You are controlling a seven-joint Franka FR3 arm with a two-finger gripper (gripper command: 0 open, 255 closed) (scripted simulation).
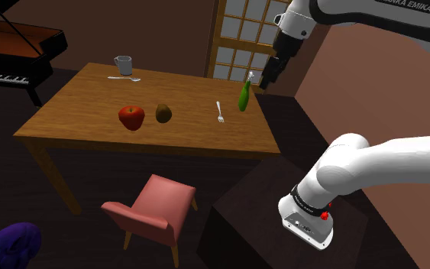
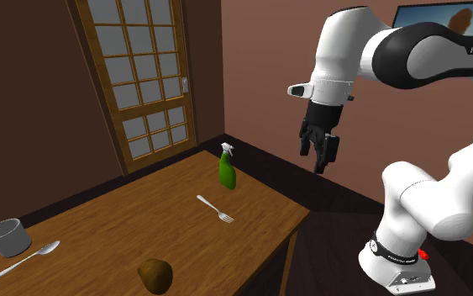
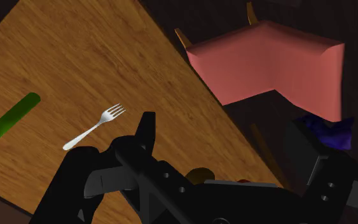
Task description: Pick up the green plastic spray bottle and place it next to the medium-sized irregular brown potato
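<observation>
gripper (image 2: pixel 320 161) jaws apart, empty | green spray bottle (image 1: pixel 244 98) upright on table (image 1: pixel 83 115) | arm (image 1: pixel 392 17) marked FRANKA EMIKA

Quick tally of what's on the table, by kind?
Cutlery: 2 (fork, spoon)
Produce: 2 (red apple, brown potato)
Grey mug: 1
Green spray bottle: 1
Total: 6

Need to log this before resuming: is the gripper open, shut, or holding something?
Gripper: open, holding nothing; the spray bottle stands on the table.
</observation>
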